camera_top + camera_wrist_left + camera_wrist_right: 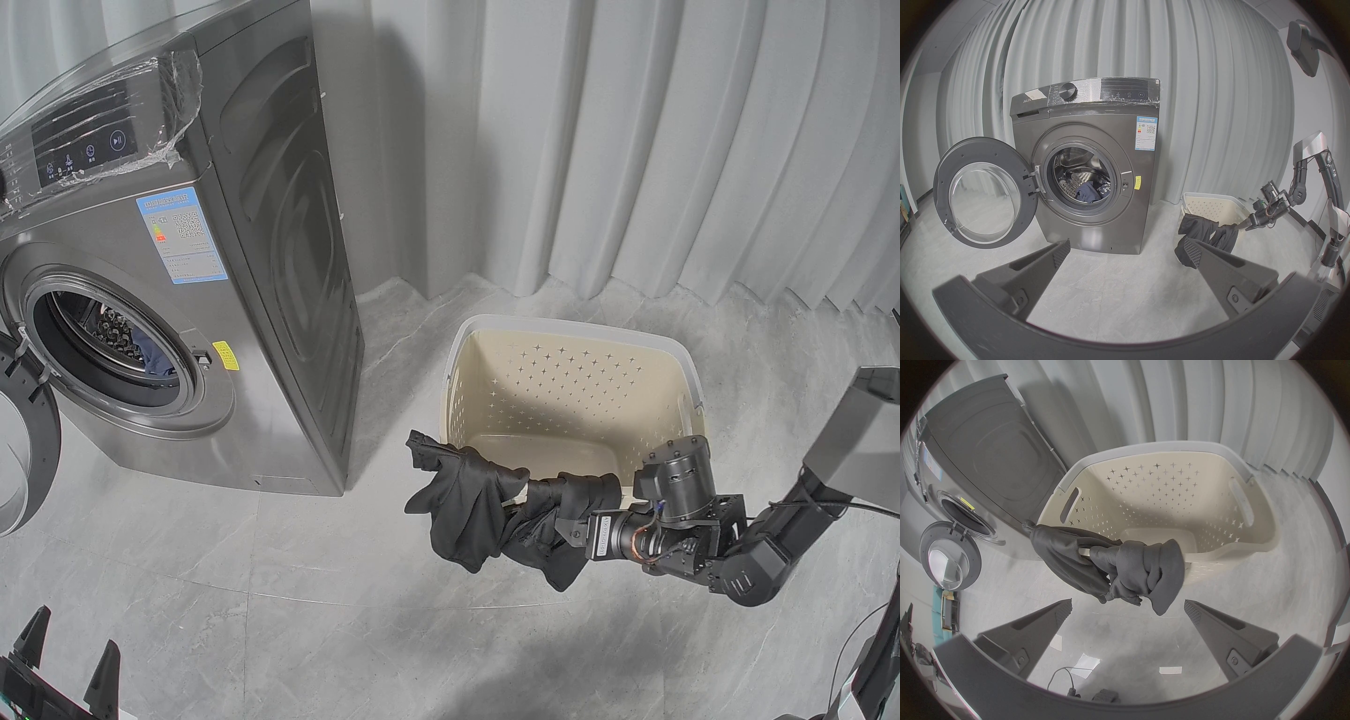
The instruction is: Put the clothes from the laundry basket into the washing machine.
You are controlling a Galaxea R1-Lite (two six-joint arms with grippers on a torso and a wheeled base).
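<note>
The washing machine (272, 234) is brushed silver-grey, with a black control panel (84, 145), a pale blue label (183, 234) and a small yellow sticker (225, 355). Its door (979, 192) has a dark grey rim round clear glass; the cloth (1087, 192) in the drum (1071, 161) is dark blue. The laundry basket (562, 384) is cream inside — dotted with rows of small star-shaped holes — under a pale grey rim. The garment (469, 511) is plain black. The curtain (656, 141) is white, pleated; the floor (281, 581) is light grey with faint marble veining.

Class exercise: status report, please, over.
Left gripper and right gripper open. Dark garment draped over near rim of laundry basket. Washing machine door open, clothes in drum.
</note>
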